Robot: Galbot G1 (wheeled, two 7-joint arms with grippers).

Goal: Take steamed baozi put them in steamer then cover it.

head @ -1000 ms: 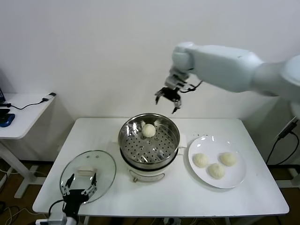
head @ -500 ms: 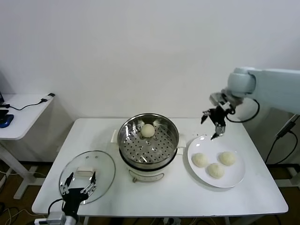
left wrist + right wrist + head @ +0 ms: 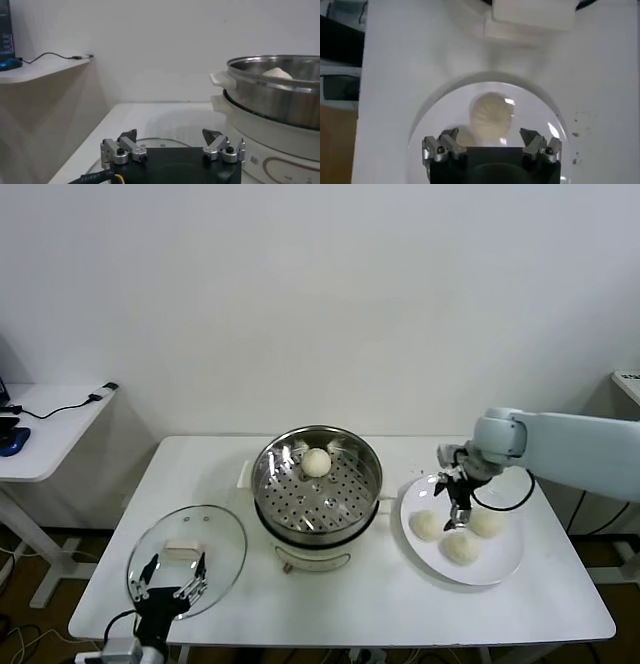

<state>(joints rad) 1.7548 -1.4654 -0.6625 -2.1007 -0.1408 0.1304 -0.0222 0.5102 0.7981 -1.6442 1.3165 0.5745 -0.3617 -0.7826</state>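
Your right gripper (image 3: 452, 502) spread wide above three baozi (image 3: 461, 546) on the plate (image 3: 502, 568), one baozi in the steamer (image 3: 317, 483), left gripper (image 3: 167, 578) unclenched over the lid (image 3: 222, 536)

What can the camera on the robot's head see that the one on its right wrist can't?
Only the head view shows the steamer with one baozi inside, the glass lid lying on the table, and the left gripper, open above that lid.

Only the right wrist view shows the pleats on top of a plate baozi, seen from directly above.

Both show the white plate with buns and the open right gripper above it, holding nothing.
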